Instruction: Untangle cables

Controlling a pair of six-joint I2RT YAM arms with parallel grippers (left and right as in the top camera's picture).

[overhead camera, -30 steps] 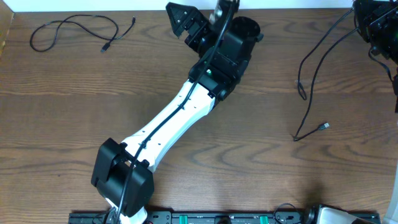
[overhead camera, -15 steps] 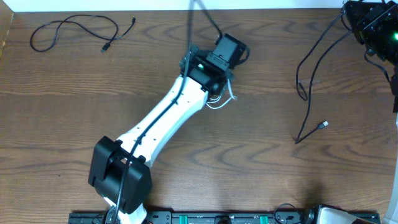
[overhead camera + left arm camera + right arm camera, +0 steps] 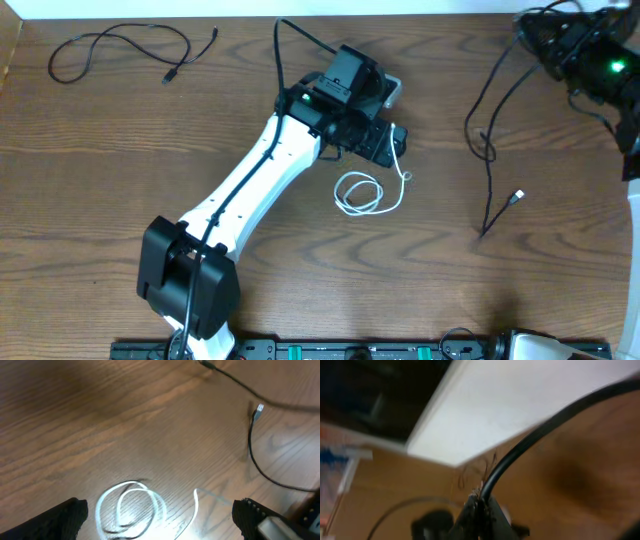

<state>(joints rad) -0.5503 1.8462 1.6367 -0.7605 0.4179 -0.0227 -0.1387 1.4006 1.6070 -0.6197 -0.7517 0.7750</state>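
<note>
The overhead camera hangs high above the brown wood-grain table (image 3: 100,200) and looks straight down, far enough off to take in nearly the whole top, with the short white coiled cable (image 3: 365,192) a little right of the middle. The left wrist camera sits low, close over that white coiled cable (image 3: 131,510), tilted down and forward across the boards between its own black fingertips (image 3: 67,517). These two views share the coil and, to its right, the thin black cable (image 3: 490,170) with its small silver plug (image 3: 518,196); from the wrist the cable (image 3: 255,455) and plug (image 3: 258,410) lie beyond the coil. The right wrist camera, far right of the coil near the table's back edge, is pressed close to the cable (image 3: 545,425), blurred, facing a pale white surface (image 3: 520,405).
</note>
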